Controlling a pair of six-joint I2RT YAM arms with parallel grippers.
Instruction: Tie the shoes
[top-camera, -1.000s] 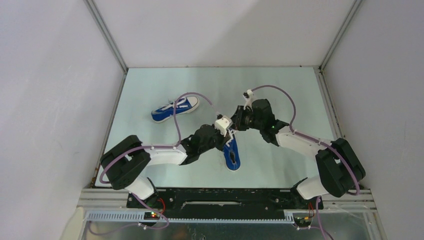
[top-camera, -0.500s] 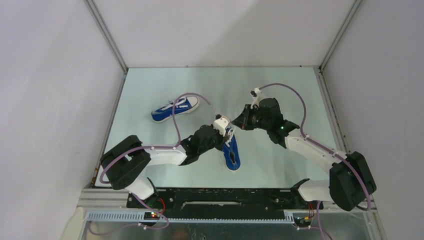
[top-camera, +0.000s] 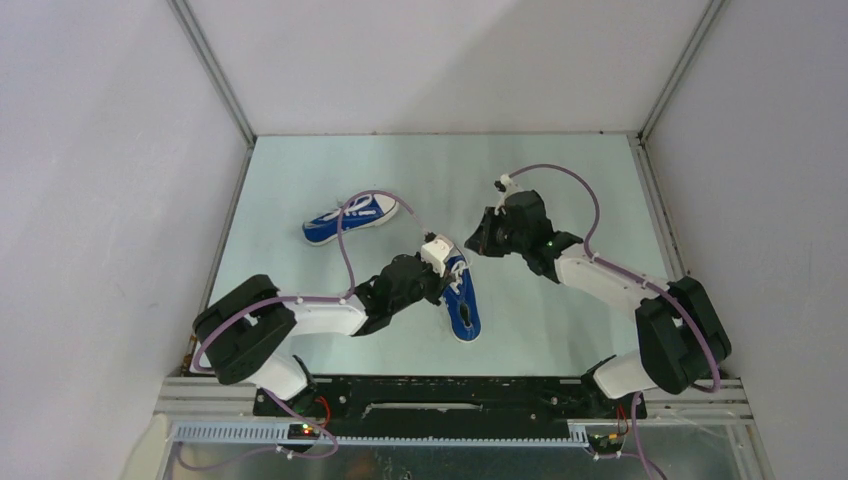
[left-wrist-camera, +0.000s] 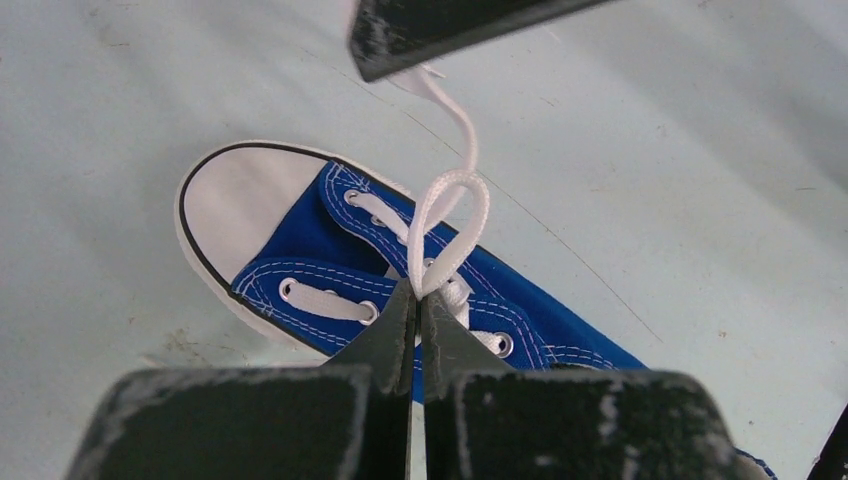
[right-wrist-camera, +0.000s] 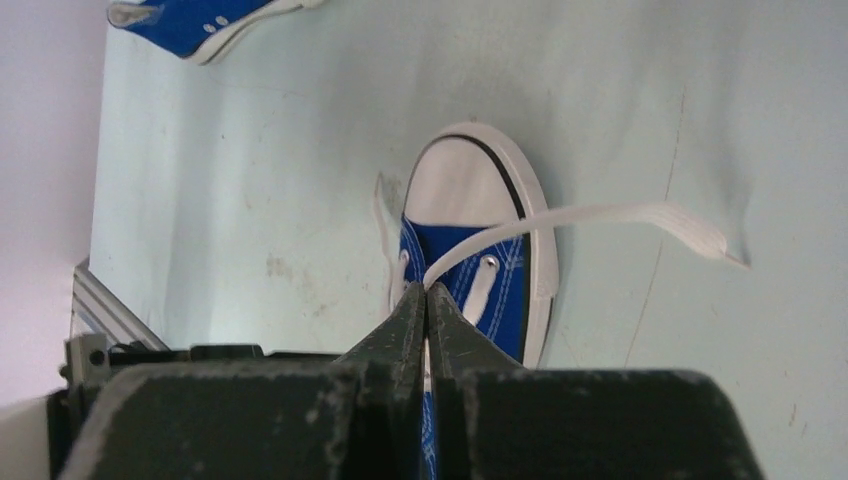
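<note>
One blue shoe (top-camera: 464, 308) lies mid-table, its white toe cap (left-wrist-camera: 235, 205) pointing away from the arm bases. My left gripper (left-wrist-camera: 418, 292) is shut on a loop of white lace (left-wrist-camera: 450, 215) just above the shoe's eyelets; in the top view the left gripper (top-camera: 447, 263) sits over the toe end. My right gripper (right-wrist-camera: 428, 290) is shut on the other lace (right-wrist-camera: 560, 222), whose free end trails right; from above the right gripper (top-camera: 478, 240) hovers just beyond the toe. The second shoe (top-camera: 350, 218) lies at the far left, untouched.
White enclosure walls surround the pale green table (top-camera: 560, 170). The left arm's purple cable (top-camera: 345, 240) arcs over the second shoe. The second shoe's sole shows in the right wrist view (right-wrist-camera: 200, 22). A metal rail (right-wrist-camera: 110, 310) runs along the table's near edge.
The right arm swung outward to the right and came back, its gripper staying beyond the toe. The left gripper drew slightly back to the left. Both stay shut on lace.
</note>
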